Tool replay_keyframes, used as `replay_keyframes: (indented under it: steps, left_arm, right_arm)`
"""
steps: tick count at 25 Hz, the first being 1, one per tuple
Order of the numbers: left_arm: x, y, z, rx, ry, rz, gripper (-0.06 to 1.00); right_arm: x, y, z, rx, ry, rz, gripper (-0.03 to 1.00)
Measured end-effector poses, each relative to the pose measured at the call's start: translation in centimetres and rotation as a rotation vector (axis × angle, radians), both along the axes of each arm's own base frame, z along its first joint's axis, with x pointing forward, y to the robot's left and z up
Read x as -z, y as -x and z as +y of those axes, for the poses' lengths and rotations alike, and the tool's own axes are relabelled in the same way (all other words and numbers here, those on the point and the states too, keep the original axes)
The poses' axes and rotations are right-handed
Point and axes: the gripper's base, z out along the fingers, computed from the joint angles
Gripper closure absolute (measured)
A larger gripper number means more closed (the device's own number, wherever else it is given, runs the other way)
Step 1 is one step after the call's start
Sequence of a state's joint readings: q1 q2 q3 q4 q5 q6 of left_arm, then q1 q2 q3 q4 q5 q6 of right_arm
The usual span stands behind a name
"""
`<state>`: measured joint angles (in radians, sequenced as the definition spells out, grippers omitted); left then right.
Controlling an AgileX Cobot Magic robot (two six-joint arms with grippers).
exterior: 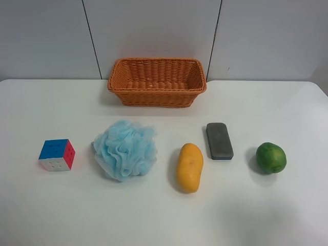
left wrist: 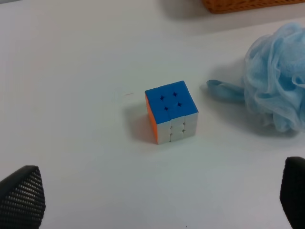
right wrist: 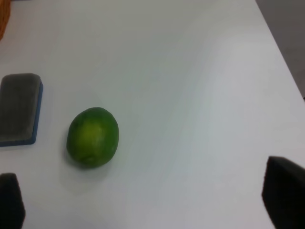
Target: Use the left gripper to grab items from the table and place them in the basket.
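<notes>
Cube [left wrist: 170, 110] first, I judge, since it is the item nearest my left hand [left wrist: 156, 198]. It sits straight ahead of the hand, close to the line midway between the two fingertips and a little beyond them, resting on the surface [left wrist: 71, 71]. The hand is spread wide and holds nothing. Only the two tips show at the edges of its wrist view, with bare surface between them.

The cube has no long axis, but it is turned. Its blue face is up, and the edge between its orange and white sides points back toward the hand. The fingers would therefore meet corners, not flat faces, and I expect to need a small wrist turn before I close.

The pouf [left wrist: 276, 90] lies further forward and off to one finger's side, apart from the cube, with a loose ribbon trailing toward it. The basket [left wrist: 248, 5] is further ahead again, past the pouf, so the carry runs forward and across.

The mango [exterior: 190, 167] and block [exterior: 219, 140] lie beyond the pouf along the row, well away from this hand. The green fruit [right wrist: 92, 137] sits ahead of my right hand [right wrist: 147, 198], which is also wide open and empty. The job belongs to the left hand, so that fruit would be its longest reach.
</notes>
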<state>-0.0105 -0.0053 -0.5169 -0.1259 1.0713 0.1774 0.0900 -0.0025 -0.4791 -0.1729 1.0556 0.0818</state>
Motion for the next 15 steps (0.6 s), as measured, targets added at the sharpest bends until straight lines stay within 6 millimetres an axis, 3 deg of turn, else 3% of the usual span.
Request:
replay_keyframes:
  steps: [15]
  left_arm:
    - [0.00,0.00,0.00,0.000,0.000,0.000,-0.05]
  right_arm:
    - [0.00,0.00,0.00,0.000,0.000,0.000,-0.02]
